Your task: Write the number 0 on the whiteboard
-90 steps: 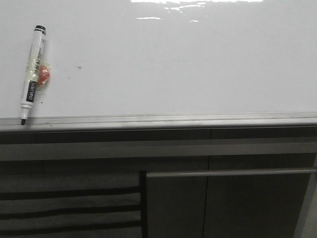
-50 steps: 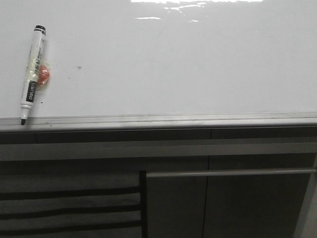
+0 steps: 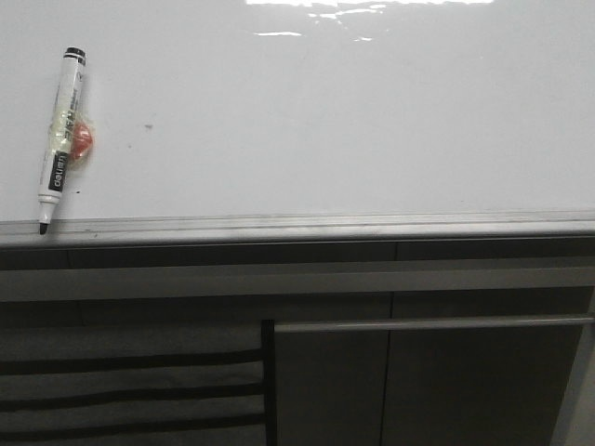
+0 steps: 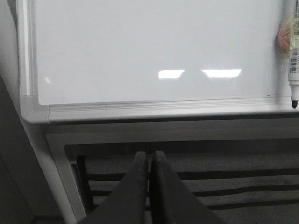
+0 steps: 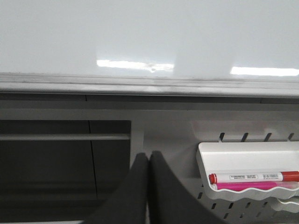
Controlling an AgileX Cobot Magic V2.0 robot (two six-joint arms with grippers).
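Note:
The whiteboard [image 3: 316, 121] is a large glossy white board with glare at the top and a grey metal edge rail [image 3: 297, 226]. No number 0 shows on it, only a tiny dark speck [image 3: 148, 126]. A white marker with a black cap [image 3: 59, 139] lies on the board at the left, tip on the rail, with an orange blob taped to it; it also shows in the left wrist view [image 4: 293, 70]. My left gripper [image 4: 150, 156] is shut and empty, below the board's rail. My right gripper [image 5: 149, 156] is shut and empty, below the rail [image 5: 149, 86].
Dark grey panels with horizontal bars [image 3: 130, 381] lie below the board. A grey bar [image 3: 428, 324] runs at the lower right. In the right wrist view a white tray [image 5: 250, 156] on a pegboard holds a red-capped marker [image 5: 254, 177] and a pink one.

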